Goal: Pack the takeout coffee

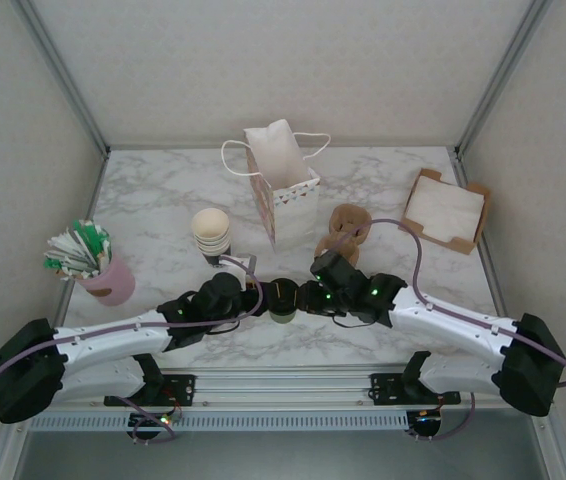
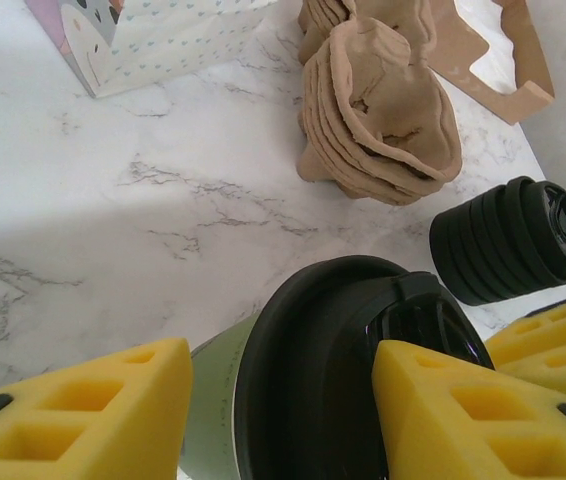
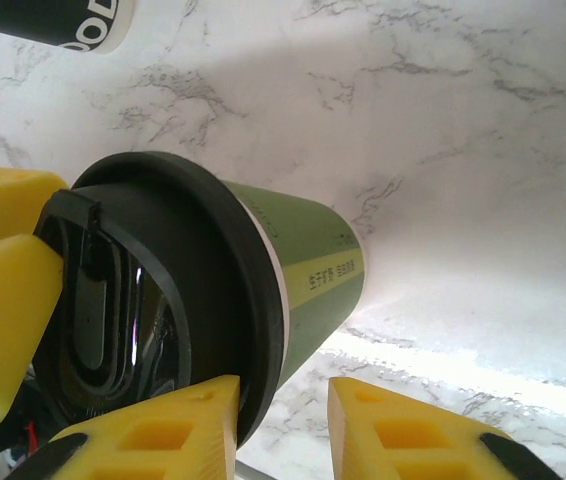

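The takeout coffee (image 1: 283,300) stands upright near the table's front middle, an olive-green paper cup (image 3: 313,270) under a black lid (image 2: 313,380). My left gripper (image 1: 256,298) comes at it from the left. Its yellow fingers straddle the cup's top (image 2: 283,370), one against the green wall and one across the lid, half open and opening. My right gripper (image 1: 311,297) reaches in from the right. Its jaws (image 3: 283,400) stand apart: the left finger touches the lid's rim and bare marble shows in the gap.
A patterned paper bag (image 1: 283,185) stands open behind the cup. A stack of cream cups (image 1: 211,235) is at back left, with a pink holder of packets (image 1: 98,270) at far left. Brown pulp carriers (image 2: 383,110), a black stack of lids (image 2: 508,240) and a napkin box (image 1: 446,210) lie right.
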You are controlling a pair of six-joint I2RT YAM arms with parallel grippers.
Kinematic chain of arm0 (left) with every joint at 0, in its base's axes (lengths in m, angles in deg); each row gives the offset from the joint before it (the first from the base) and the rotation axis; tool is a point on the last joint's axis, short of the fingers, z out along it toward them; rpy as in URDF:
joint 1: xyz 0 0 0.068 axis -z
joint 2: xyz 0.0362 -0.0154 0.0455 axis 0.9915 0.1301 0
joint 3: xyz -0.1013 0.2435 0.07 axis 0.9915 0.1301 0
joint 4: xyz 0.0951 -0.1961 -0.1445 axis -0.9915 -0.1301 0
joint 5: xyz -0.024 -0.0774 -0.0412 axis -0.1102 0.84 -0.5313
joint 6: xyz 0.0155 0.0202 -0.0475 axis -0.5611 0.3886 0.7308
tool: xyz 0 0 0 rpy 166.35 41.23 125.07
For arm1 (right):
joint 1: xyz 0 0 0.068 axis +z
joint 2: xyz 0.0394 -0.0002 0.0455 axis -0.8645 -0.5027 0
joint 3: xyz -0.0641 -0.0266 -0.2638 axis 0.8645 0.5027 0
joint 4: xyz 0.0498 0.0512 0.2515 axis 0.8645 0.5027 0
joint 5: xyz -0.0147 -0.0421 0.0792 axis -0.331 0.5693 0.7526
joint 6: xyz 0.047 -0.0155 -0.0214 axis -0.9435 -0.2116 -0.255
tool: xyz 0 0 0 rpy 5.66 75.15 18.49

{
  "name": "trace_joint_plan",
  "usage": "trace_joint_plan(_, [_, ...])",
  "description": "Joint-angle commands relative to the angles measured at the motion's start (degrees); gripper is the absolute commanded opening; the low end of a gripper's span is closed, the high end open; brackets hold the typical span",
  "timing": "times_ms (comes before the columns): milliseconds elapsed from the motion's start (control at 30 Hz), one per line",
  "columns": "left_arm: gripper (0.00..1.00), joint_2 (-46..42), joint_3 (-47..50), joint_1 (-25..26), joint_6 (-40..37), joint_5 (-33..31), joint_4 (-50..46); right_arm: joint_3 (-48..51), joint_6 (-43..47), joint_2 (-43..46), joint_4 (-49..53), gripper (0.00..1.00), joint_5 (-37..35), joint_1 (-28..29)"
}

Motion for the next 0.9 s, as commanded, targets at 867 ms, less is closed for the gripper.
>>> trace_joint_plan(867, [0.67,-4.1,-1.5,1.0,2.0,-0.1,-7.9,0.0,6.0,4.6,5.2,0.42,3.6,-4.1])
